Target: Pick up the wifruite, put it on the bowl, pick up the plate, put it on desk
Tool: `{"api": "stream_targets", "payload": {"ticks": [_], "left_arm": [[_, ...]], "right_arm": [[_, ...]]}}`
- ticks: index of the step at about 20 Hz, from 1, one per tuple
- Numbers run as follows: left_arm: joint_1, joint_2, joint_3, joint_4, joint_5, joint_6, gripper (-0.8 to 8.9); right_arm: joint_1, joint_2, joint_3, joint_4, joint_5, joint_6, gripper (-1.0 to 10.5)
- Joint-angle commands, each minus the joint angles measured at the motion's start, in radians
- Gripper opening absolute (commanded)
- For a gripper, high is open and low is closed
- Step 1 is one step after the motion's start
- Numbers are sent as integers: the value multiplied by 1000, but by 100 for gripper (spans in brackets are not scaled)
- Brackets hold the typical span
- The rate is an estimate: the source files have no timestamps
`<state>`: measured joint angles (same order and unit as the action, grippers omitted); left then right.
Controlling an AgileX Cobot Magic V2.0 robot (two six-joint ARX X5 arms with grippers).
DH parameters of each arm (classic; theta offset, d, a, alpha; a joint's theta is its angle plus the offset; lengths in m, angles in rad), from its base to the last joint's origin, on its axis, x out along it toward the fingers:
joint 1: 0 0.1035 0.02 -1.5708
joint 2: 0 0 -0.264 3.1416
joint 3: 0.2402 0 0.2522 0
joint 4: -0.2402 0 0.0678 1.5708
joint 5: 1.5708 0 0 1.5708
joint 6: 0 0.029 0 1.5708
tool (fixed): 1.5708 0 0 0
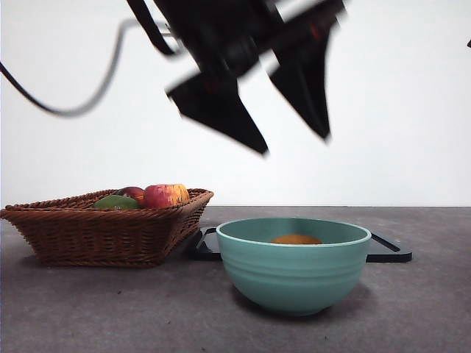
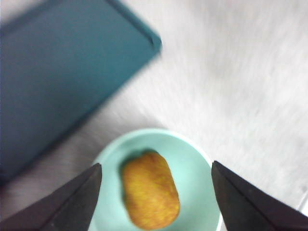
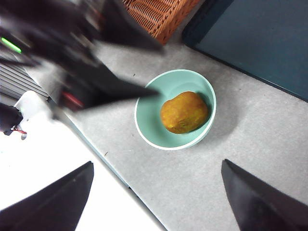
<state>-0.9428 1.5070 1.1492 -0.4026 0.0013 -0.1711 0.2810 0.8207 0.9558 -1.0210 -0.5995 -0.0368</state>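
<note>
The left gripper (image 1: 268, 110) is hovering high above the bowl (image 1: 294, 266), jaws spread and empty. The kiwifruit (image 2: 150, 190) is lying inside it. Next, I'd reach behind the bowl for the black tray (image 1: 386, 250), gripping its raised rim squarely.

You have a glossy, smooth teal ceramic bowl (image 1: 293, 265) with faint ridges, sitting on the matt, slightly mottled grey desk (image 1: 110, 309). Inside the bowl, the brown-orange fruit (image 3: 184, 112) looks dull and finely rough. Beside the bowl, your basket (image 1: 103, 228) is coarse woven wicker; behind the bowl, the black tray (image 1: 386, 251) looks smooth.
</note>
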Motion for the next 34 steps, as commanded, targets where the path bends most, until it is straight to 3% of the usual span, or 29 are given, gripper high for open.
{"api": "stream_targets", "payload": {"ticks": [1,12,16,21,28,31,34], "left_arm": [[23,-80,23,-26,0,-3,367],[288,-444,18,-314,151,19,367],[306,-535,-78,-332,235,20,367],[306,-586,-230,-359,442,19,367],[305,-586,-238,-364,442,22,367],[305,-586,-238,-362,442,21,367],[305,-586,-238,-361,442,22,367]], "right_arm": [[5,8,19,3,-2,6,424],[5,8,19,4,5,3,424],[5,8,19,4,5,3,424],[5,8,19,5,5,4,424],[5,8,19,6,10,16,423],[5,23,18,3,84,88,422],[8,50,12,14,84,144,422]]}}
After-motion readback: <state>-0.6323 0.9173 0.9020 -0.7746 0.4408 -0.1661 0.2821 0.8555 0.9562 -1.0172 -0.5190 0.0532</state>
